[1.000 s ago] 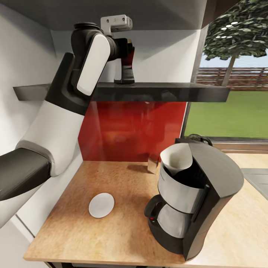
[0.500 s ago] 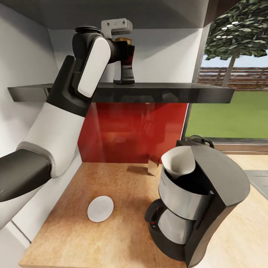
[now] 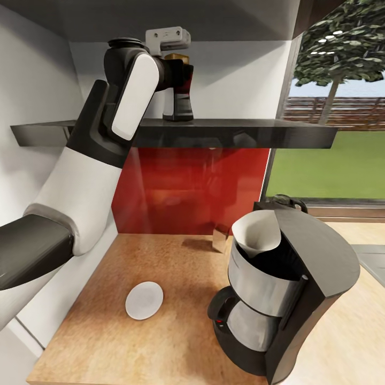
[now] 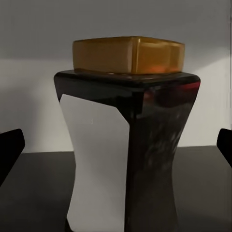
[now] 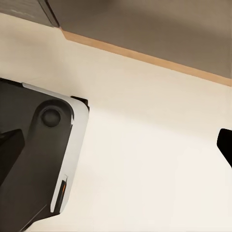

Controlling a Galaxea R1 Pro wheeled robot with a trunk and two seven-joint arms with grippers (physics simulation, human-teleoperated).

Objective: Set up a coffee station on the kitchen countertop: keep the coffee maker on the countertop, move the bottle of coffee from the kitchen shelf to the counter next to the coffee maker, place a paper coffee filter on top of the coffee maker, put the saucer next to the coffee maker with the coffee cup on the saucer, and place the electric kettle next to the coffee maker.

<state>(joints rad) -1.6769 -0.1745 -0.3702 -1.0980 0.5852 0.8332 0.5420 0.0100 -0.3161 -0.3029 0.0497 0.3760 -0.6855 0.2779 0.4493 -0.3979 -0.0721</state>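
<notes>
The bottle of coffee [image 3: 178,80] [image 4: 125,154], dark with a yellow cap, stands on the glossy black kitchen shelf [image 3: 240,131]. My left gripper [image 3: 179,91] [image 4: 116,150] is open, one finger on each side of the bottle with a gap on both sides. On the kitchen countertop [image 3: 160,342] stands the coffee maker [image 3: 299,299] with the paper coffee filter [image 3: 256,230] in its top. The white saucer [image 3: 144,300] lies bare to its left. The electric kettle [image 3: 282,202] peeks out behind the machine. The coffee cup is out of view. My right gripper [image 5: 116,150] hangs open over pale floor.
A red backsplash [image 3: 192,187] sits under the shelf, and a white wall runs along the left. A small shiny object [image 3: 220,238] rests behind the coffee maker. The sink [image 3: 369,256] begins at the right edge. The robot's dark base [image 5: 34,159] is beside the right gripper.
The whole head view shifted a little a second ago, so the camera moved. The bottle's yellow cap now shows above the left gripper. Nothing has moved in the last half second.
</notes>
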